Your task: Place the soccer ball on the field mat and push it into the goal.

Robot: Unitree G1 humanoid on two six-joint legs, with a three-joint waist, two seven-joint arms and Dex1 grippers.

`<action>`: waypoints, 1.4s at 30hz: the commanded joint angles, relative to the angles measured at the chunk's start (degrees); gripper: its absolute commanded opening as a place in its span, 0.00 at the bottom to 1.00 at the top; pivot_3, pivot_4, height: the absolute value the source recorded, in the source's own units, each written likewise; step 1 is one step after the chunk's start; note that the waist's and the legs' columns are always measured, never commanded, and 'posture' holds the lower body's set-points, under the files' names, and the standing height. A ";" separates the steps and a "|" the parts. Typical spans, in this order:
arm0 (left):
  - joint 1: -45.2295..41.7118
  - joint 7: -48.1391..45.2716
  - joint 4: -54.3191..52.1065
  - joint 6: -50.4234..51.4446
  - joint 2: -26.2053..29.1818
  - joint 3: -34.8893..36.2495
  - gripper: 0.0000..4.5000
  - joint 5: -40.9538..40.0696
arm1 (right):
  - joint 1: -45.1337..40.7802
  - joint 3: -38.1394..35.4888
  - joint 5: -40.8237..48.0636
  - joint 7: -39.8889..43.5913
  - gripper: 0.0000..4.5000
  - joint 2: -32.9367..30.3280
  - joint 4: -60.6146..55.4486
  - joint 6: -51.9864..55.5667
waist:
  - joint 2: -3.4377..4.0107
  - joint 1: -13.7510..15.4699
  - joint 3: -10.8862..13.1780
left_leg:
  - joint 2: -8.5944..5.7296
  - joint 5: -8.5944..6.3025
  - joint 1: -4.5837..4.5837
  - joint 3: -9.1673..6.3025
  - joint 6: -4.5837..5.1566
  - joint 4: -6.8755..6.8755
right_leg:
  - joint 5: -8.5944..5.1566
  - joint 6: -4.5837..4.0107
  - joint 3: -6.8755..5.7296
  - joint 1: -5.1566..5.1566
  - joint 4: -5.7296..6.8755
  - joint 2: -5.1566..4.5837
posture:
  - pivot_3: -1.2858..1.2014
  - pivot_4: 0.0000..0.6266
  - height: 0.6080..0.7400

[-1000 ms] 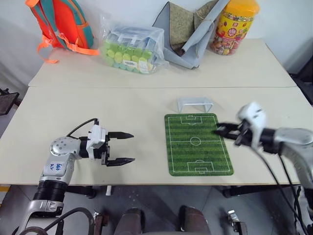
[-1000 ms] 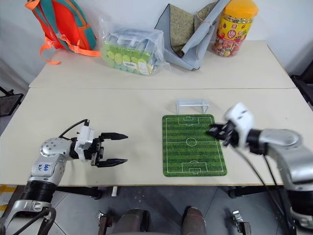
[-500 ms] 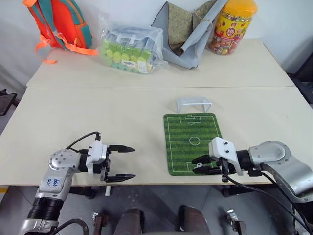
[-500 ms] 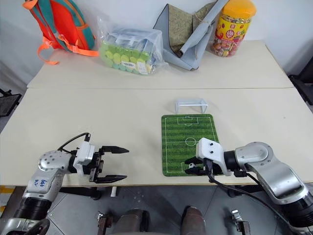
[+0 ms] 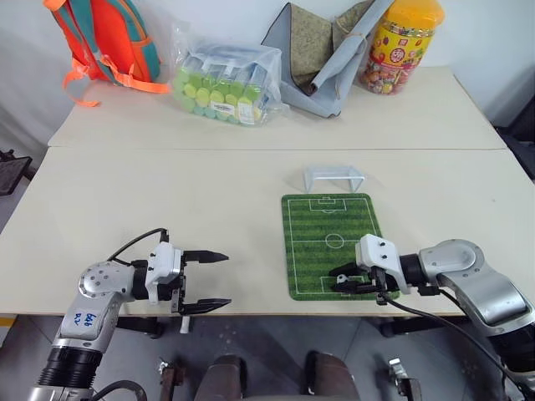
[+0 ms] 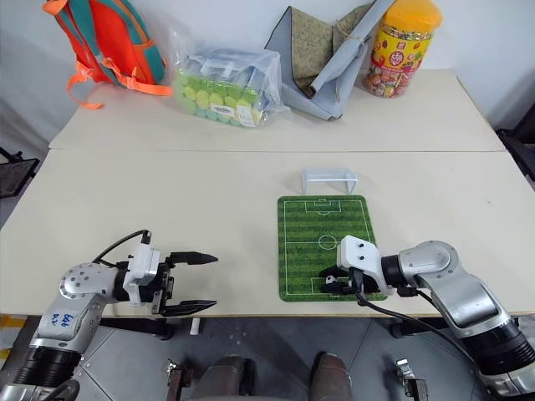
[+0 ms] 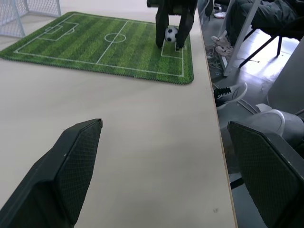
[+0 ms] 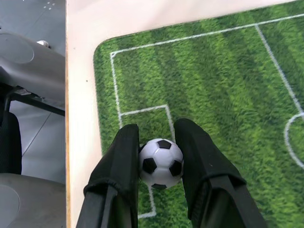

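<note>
no legible text; candy jar (image 5: 401,46) label print unreadable

Even, bright overhead light falls across the pale table (image 5: 167,209), casting only soft, faint shadows. The head views stay sharp, with slight bowing toward their edges. In the left wrist view the near black fingers (image 7: 71,175) blur; the soccer ball (image 8: 161,162) shows a mild sheen.
</note>
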 commanded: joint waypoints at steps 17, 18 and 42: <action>-1.47 0.72 -0.01 0.08 0.91 1.56 1.00 -0.81 | 0.60 0.40 -2.56 1.52 0.63 1.76 2.15 -3.35 | 0.00 -0.16 0.00 | 0.02 0.00 0.08 0.02 -0.01 0.06 | 0.00 0.00 0.02 0.05 0.03 0.02 | 0.52 0.24 1.00; -1.51 0.76 0.03 0.06 0.89 1.53 1.00 -0.81 | 0.63 0.30 -2.69 1.50 0.63 1.73 2.13 -3.74 | 0.00 -0.14 0.00 | 0.02 0.00 0.08 0.02 -0.01 0.07 | 0.00 0.00 0.02 0.05 0.05 0.01 | 0.52 0.24 1.00; -2.30 -8.00 2.66 -5.24 -2.50 0.90 1.00 -5.72 | 4.91 -10.50 3.70 2.37 0.37 -4.61 -9.72 -0.57 | -0.02 1.05 0.01 | 0.01 -0.05 -0.01 0.00 -0.01 0.02 | 0.00 0.00 -0.01 0.01 -0.03 0.02 | 0.52 0.24 1.00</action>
